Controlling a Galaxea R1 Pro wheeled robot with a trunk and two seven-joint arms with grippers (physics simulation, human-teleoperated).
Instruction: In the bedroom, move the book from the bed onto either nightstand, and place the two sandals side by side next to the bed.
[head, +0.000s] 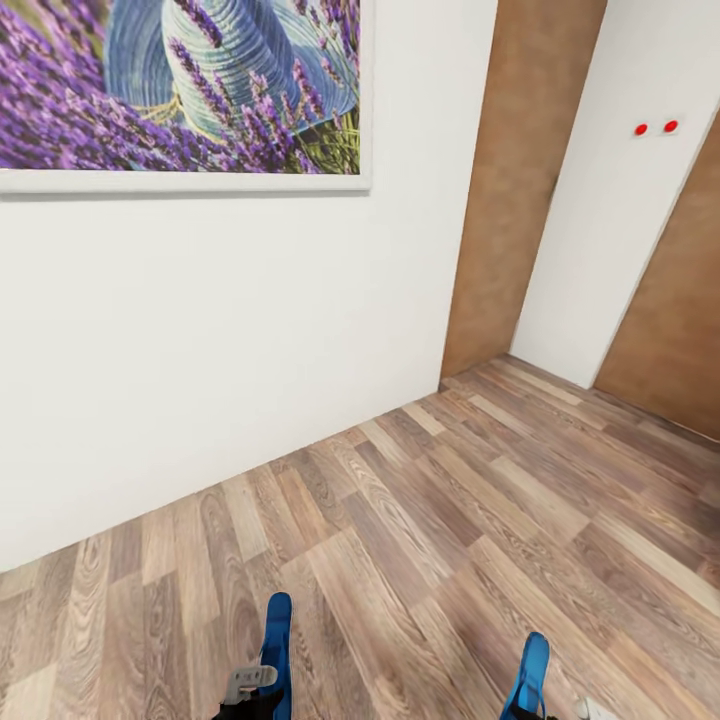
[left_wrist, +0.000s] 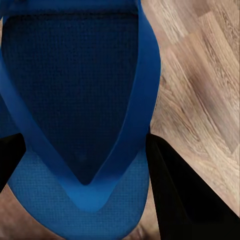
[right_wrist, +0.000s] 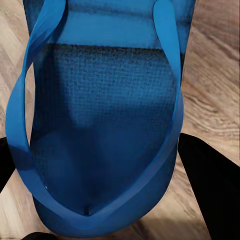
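Observation:
Two bright blue sandals are held up off the wooden floor. One sandal (head: 277, 640) stands on edge at the bottom of the head view, my left gripper (head: 255, 692) shut on it. Seen from the left wrist, that sandal (left_wrist: 75, 75) sits between the black fingers (left_wrist: 187, 197) of the left gripper (left_wrist: 85, 172). The other sandal (head: 530, 675) is at the lower right of the head view. In the right wrist view this sandal (right_wrist: 110, 115) is clamped by the right gripper (right_wrist: 105, 177), its fingers (right_wrist: 212, 192) on either side. The book, the bed and the nightstand are out of view.
A white wall (head: 230, 340) with a framed lavender picture (head: 180, 85) rises close ahead. Wood-plank floor (head: 470, 520) runs to the right toward brown panels (head: 520, 170) and a white wall section (head: 610, 200) with two red dots (head: 655, 127).

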